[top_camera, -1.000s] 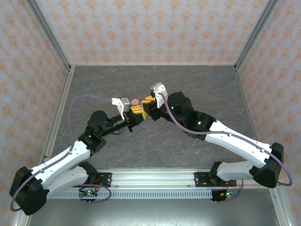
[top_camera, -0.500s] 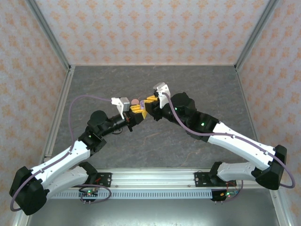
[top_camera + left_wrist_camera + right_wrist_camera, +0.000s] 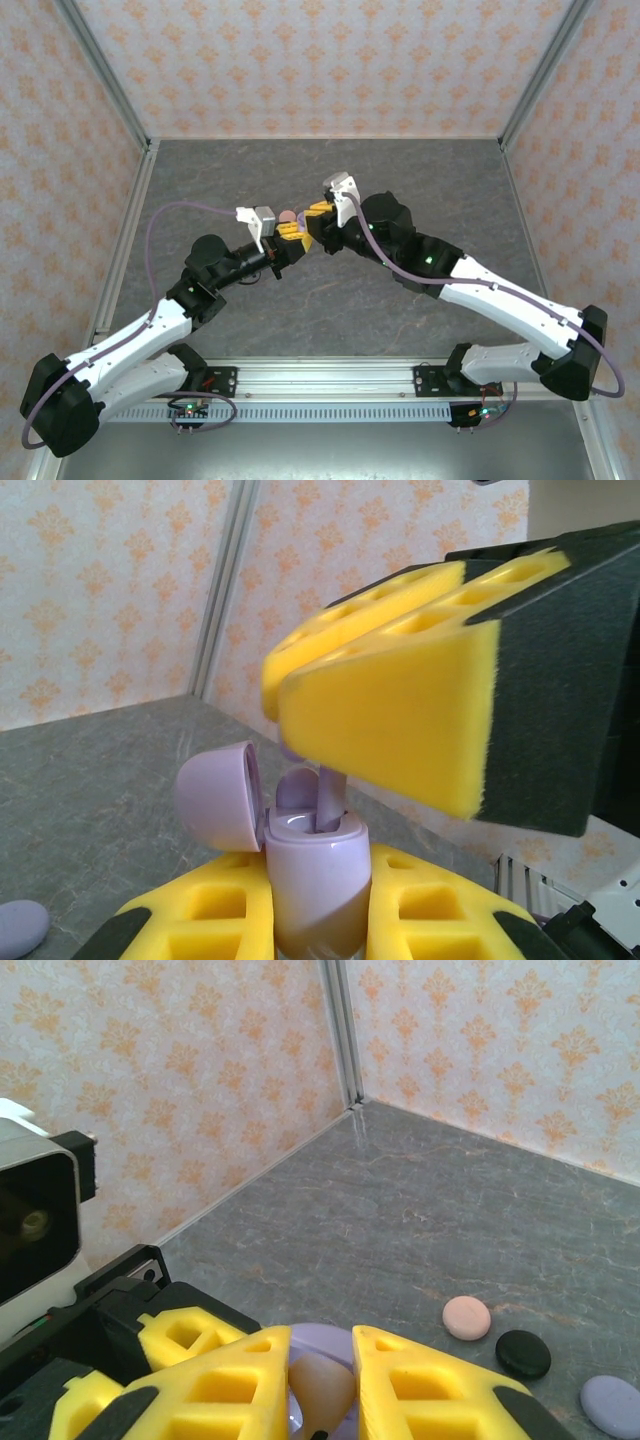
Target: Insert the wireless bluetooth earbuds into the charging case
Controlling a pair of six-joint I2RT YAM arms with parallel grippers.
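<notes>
The right gripper (image 3: 320, 1348) is pinching its yellow foam pads (image 3: 400, 710) together on a small lilac stemmed plastic earbud (image 3: 328, 798). The stem is pointing down from the pad tips and reaching into the mouth of the case. The earbud is looking light, hard and glossy, so it is probably liable to squirt out if squeezed off-centre. The head is likely giving a surer hold than the thin stem, and the soft foam is helping there.

Directly beneath, the left gripper (image 3: 318, 908) is clamping its own yellow pads (image 3: 480, 912) on either side of a lilac rounded plastic charging case (image 3: 315, 880). It is holding the case upright, with the hinged lid (image 3: 215, 795) standing open on the side away from the right gripper. Inside the case, just behind the held stem, a second lilac rounded shape is showing. It is possibly another earbud in its socket, though I cannot tell.

Beyond the right gripper's fingertips, well apart on the grey stone-patterned table (image 3: 450, 1220), three coin-like discs are lying: a pink disc (image 3: 467, 1317), a black disc (image 3: 523, 1353) and a purple disc (image 3: 612, 1405)
</notes>
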